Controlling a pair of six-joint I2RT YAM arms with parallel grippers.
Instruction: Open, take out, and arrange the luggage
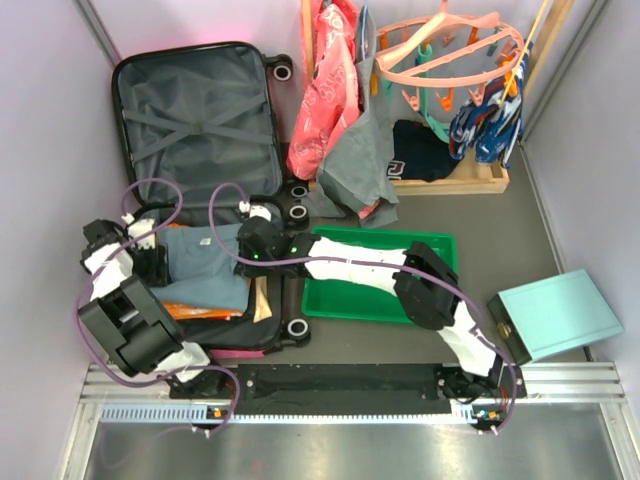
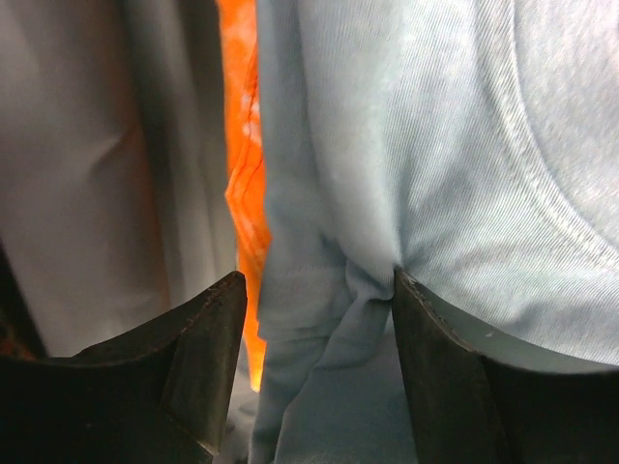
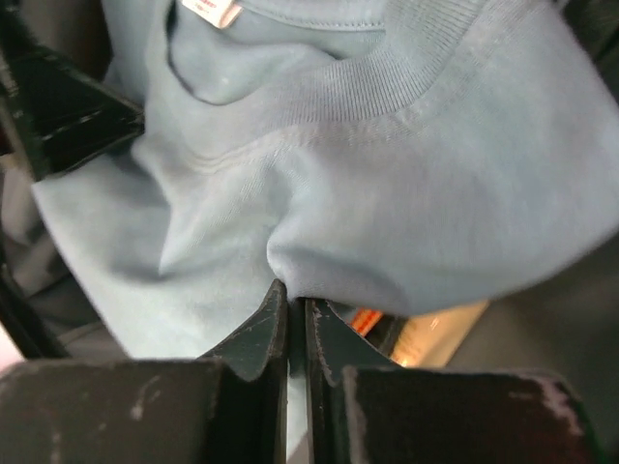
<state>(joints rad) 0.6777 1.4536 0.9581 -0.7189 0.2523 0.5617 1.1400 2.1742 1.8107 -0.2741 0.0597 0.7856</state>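
Blue shirt (image 3: 387,193) in right gripper (image 3: 295,295) (tight)

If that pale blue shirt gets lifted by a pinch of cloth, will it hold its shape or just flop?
Probably flops: the shirt bunches into soft folds where the right gripper pinches it. Likely light, since one small pinch gathers it. Hanging folds could snag on the orange item beside it.

Robot lab: walled bench (image 1: 350,345), alu rail (image 1: 560,375).
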